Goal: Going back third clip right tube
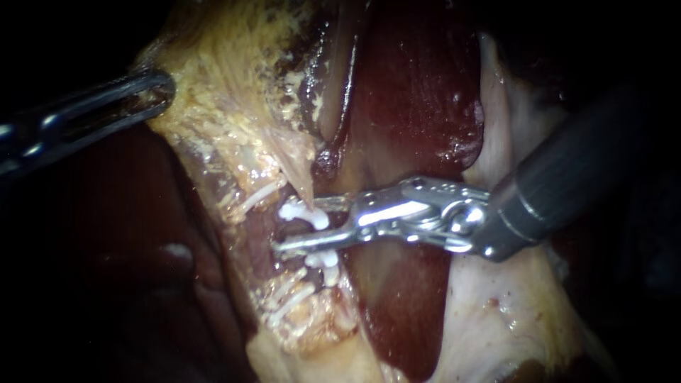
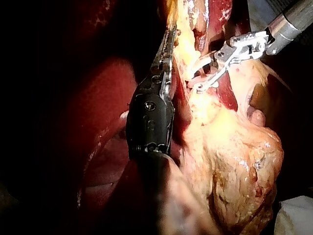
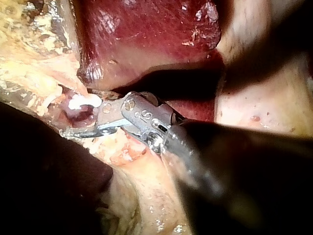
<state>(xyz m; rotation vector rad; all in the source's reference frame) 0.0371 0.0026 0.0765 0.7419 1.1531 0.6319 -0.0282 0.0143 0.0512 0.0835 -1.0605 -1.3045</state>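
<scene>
Right instrument [image 1: 301, 225], jaws apart around a white clip [image 1: 303, 211] on the tube [image 1: 269, 228], left instrument [image 1: 163, 91], jaws clamped on yellow tissue [image 1: 213, 106].

Left instrument [image 1: 160, 90]: we bring its dark shaft in from the left edge of the frame, and it climbs slightly to a tip in the upper left.
Right instrument [image 1: 298, 225]: we bring its shaft in from the right edge, and it slants down to a metal wrist right of centre.
Right wrist: bent, so our jaws run almost level toward the frame's centre.
Right jaws: open with a clear gap, the lower jaw reaching farther left than the upper.
Spacing: our two tips are well apart.
</scene>
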